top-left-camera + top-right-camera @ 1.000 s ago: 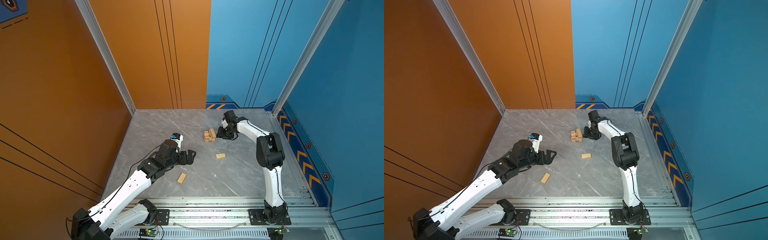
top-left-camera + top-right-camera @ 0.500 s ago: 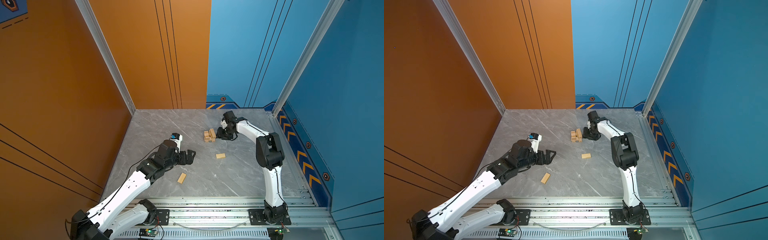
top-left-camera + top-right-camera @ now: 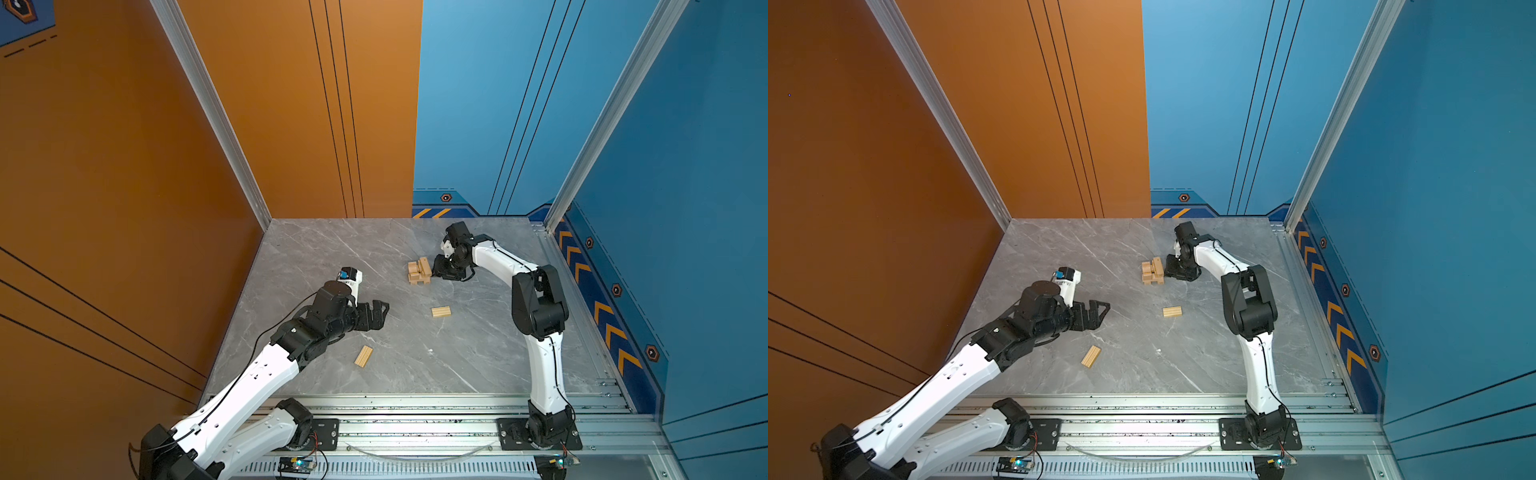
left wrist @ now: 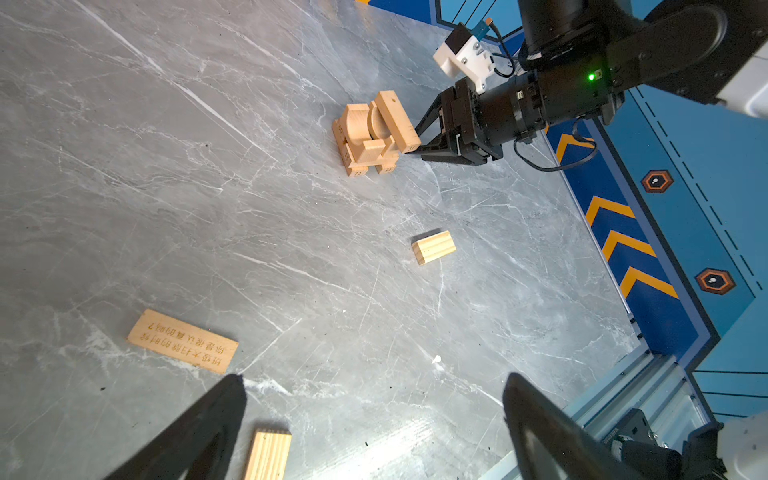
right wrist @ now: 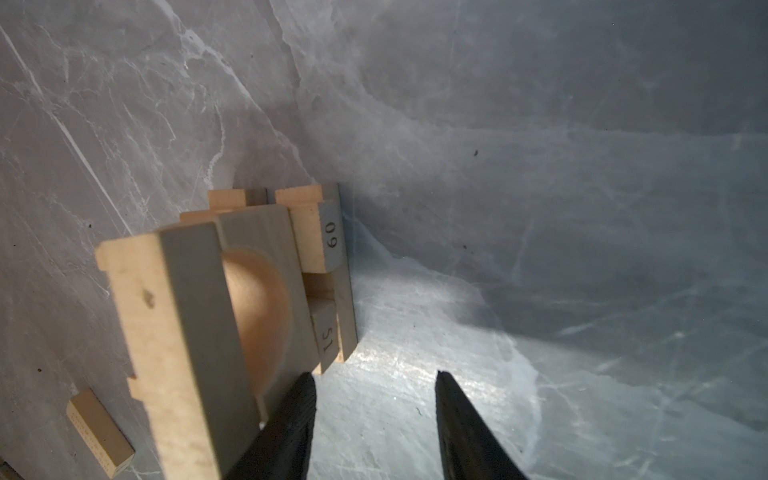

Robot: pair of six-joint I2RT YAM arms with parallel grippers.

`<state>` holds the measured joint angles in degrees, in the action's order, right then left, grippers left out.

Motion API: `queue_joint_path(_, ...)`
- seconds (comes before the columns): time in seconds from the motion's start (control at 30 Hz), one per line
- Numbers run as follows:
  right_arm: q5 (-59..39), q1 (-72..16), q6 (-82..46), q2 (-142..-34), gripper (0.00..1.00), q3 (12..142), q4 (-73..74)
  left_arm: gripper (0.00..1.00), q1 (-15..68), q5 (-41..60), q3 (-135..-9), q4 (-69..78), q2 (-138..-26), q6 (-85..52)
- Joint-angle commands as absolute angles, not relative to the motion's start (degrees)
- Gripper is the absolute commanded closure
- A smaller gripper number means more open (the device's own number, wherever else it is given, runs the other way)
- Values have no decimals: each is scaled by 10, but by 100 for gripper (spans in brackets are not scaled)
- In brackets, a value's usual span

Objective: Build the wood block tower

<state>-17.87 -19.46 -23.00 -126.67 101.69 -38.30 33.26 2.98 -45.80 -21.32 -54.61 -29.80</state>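
tower (image 3: 419, 272) (image 3: 1152, 272): small stack of pale, smooth wood at mid-desk toward the back; square-ended bars at the base with numbers stamped on their ends, round-hollowed arch pieces (image 4: 365, 124) above, and a flat bar (image 4: 397, 120) with a small dark knot along the top.
desk (image 3: 332, 257): grey stone-look surface, white veins, slight sheen.
left hand (image 3: 380, 313) (image 3: 1100, 311) (image 4: 372, 382): black, tapering fingers spread wide with nothing between them, hovering high over the desk, well apart from the tower.
engraved bar (image 4: 183, 347): thin flat rectangle lying flat, burned-in characters across its face, near the left hand.
near grooved slab (image 3: 364, 356) (image 3: 1091, 356) (image 4: 268, 455): flat, lengthwise ridges, lying at a slant toward the front.
far grooved slab (image 3: 441, 311) (image 3: 1172, 311) (image 4: 433, 247): short ridged block, lying flat between the tower and the front.
right hand (image 3: 436, 272) (image 4: 411, 149) (image 5: 374, 380): matte black fingers partly parted, only bare desk between them; one fingertip (image 5: 299, 399) sits right at the arch's face, but contact is unclear.
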Motion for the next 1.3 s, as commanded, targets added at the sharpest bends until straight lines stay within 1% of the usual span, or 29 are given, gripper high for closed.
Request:
queue_joint_path(0.0,-180,-199,-237,-1282,51,1024,-388,2,326,21,-450,-226,-534,-293)
queue_joint_path(0.43,-165,-186,-223,-1265,49,1025,-411,2,316,29,-451,-227,-537,-289)
queue_joint_path(0.63,-160,-176,-210,-1227,47,1014,-422,2,315,32,-457,-227,-544,-289)
queue_joint_path(0.8,-154,-171,-206,-1192,44,970,-420,2,318,35,-450,-228,-543,-301)
queue_joint_path(0.83,-151,-171,-206,-1170,44,958,-419,2,319,36,-447,-229,-540,-304)
queue_joint_path(0.97,-167,-173,-202,-1113,28,895,-403,2,328,20,-426,-237,-521,-332)
queue_joint_path(1.0,-167,-175,-201,-1097,21,880,-398,2,331,14,-419,-239,-516,-340)
queue_joint_path(1.03,-165,-179,-200,-1076,12,864,-394,2,334,6,-412,-242,-509,-350)
queue_joint_path(1.07,-158,-185,-197,-1058,0,850,-393,2,337,-3,-405,-244,-501,-361)
queue_joint_path(1.27,-91,-231,-187,-951,0,790,-413,1,358,-58,-368,-269,-465,-421)
